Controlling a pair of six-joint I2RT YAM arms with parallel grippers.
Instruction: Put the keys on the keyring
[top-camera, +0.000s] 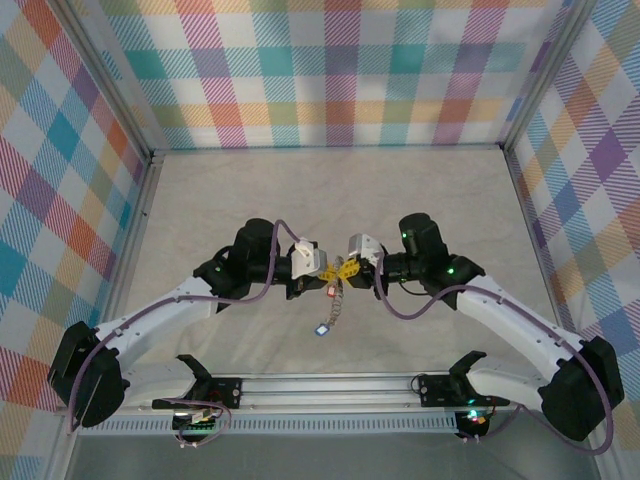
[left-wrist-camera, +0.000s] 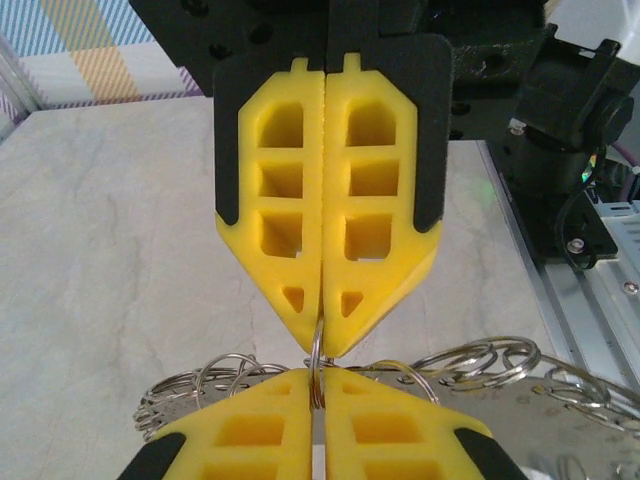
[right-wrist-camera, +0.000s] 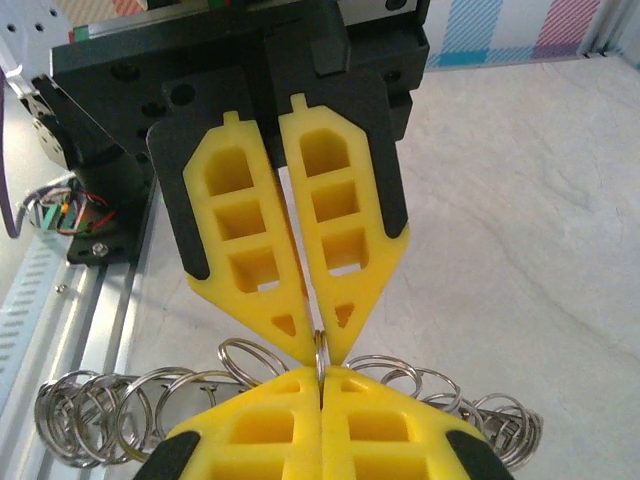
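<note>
My two grippers meet tip to tip above the middle of the table, left gripper (top-camera: 328, 270) and right gripper (top-camera: 352, 272). Both are shut on the same thin silvery keyring (left-wrist-camera: 317, 345), held edge-on between the yellow fingertips. From the left wrist my own tips (left-wrist-camera: 320, 375) sit below the ring and the right gripper's above it. The right wrist view mirrors this, with my own tips (right-wrist-camera: 322, 372) under the keyring (right-wrist-camera: 320, 346). A chain (top-camera: 333, 305) dangles from the ring. A red-headed key (top-camera: 331, 291) hangs near its top. A small blue-edged white piece (top-camera: 321, 328) hangs at its end.
Silvery ring links (left-wrist-camera: 480, 360) fan out to both sides behind my fingertips. The metal rail (top-camera: 330, 385) with the arm bases runs along the near edge. Plaid walls (top-camera: 330, 70) close the table on three sides, with bare pale tabletop (top-camera: 330, 190) beyond the grippers.
</note>
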